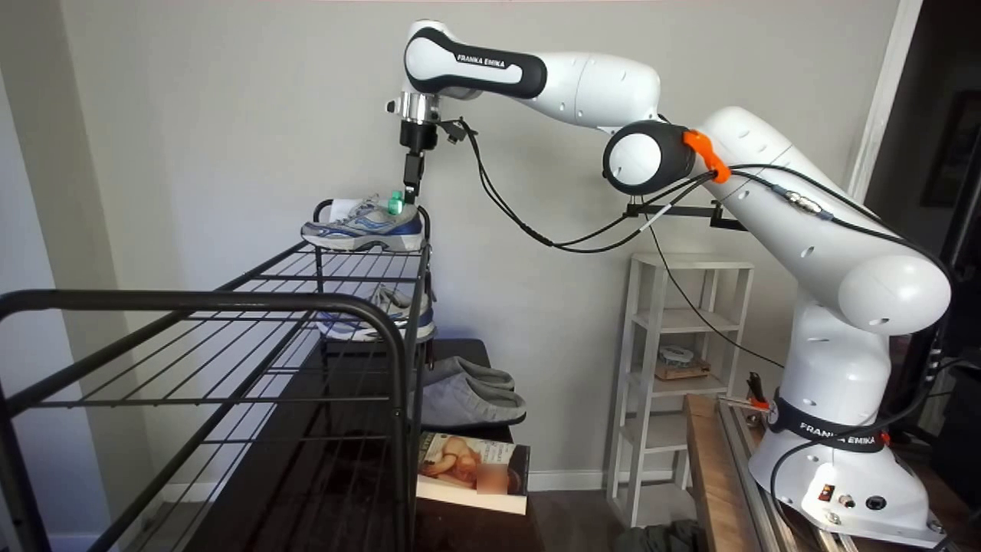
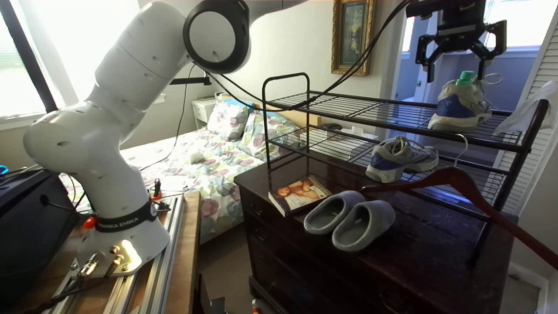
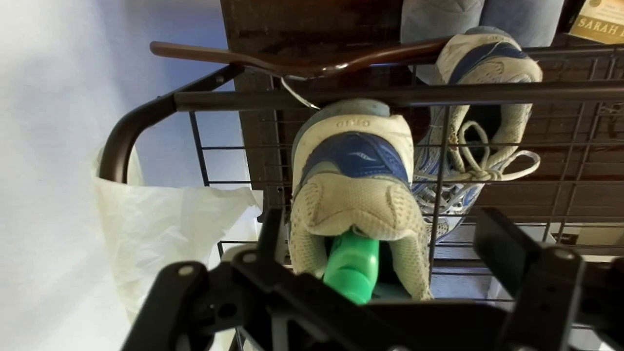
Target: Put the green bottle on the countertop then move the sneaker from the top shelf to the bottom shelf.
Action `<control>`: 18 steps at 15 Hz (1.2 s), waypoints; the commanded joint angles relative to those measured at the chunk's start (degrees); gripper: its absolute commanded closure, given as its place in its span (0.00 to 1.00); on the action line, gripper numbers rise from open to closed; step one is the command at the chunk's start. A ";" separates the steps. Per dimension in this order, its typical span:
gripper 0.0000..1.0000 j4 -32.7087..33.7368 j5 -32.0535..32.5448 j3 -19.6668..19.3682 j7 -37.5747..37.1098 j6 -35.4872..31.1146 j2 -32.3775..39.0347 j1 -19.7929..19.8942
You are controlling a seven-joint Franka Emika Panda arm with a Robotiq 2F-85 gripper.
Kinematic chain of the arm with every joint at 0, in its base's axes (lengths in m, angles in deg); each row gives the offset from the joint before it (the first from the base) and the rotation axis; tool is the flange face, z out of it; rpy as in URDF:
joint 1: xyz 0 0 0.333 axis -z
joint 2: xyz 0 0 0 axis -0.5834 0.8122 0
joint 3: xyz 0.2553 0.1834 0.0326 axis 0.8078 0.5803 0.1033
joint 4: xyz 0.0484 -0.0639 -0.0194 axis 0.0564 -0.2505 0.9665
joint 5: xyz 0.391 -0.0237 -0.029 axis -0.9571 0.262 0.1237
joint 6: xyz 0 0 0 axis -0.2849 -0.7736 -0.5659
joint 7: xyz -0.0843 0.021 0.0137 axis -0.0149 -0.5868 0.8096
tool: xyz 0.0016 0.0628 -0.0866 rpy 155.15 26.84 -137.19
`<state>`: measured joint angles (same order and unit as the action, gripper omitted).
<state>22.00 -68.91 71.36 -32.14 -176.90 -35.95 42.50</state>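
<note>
At the bottom, a dark dresser (image 2: 418,229), probably the task's countertop, though hard to be sure. Stretched out above, from a base (image 1: 797,469), the white arm (image 1: 586,84), bent so as to point straight down at the wrist, presumably to clear the raised rails. On the dresser, a black wire rack (image 1: 199,300), dividing its load between a top shelf (image 3: 243,101) and a lower shelf (image 3: 577,51). On the lower one, a matching shoe (image 2: 403,159), a likely reason for sending the other down. Near one end of the top shelf, the sneaker (image 3: 353,185), heel toward the base, so with the opening in easy reach. At that opening, the gripper (image 2: 456,75), fingers (image 3: 502,247) well apart and clamped on nothing, spread presumably to straddle, then close. Between them in the wrist view, nearer one than the other, the green bottle (image 3: 355,265), cap up in the sneaker's opening, apparently propped by the collar. Contact with either finger: cannot tell. Next, most likely: centre on the bottle, close, lift straight up to avoid dragging or tipping the sneaker; only then, shift the shoe.
</note>
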 commanded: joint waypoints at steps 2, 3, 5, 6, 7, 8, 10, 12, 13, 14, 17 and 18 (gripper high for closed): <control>0.00 0.32 -0.39 0.07 -1.42 -2.28 -0.29 0.06; 0.00 0.40 -0.54 0.19 -1.40 -3.25 0.00 0.16; 0.00 0.48 -0.88 0.45 -1.33 -4.59 0.30 0.27; 0.00 0.46 -0.89 0.45 -1.33 -5.15 0.39 0.24; 0.00 0.37 -1.06 0.54 -1.38 -5.58 0.54 0.36; 0.00 0.24 -1.29 0.64 -1.59 -5.68 0.55 0.46; 0.12 0.04 -2.08 1.07 -1.28 -6.03 0.72 0.74; 0.16 0.06 -2.73 1.50 -1.12 -6.43 1.21 0.98; 0.26 0.09 -3.10 1.75 -1.04 -6.52 1.38 1.07; 0.36 0.17 -3.35 1.95 -1.04 -6.72 1.55 1.12; 0.57 0.33 -4.16 2.74 -0.58 -8.07 1.97 1.49; 0.64 0.30 -4.37 2.91 -0.64 -8.55 2.00 1.57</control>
<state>21.89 -71.46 73.06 -32.89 -183.71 -34.49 43.25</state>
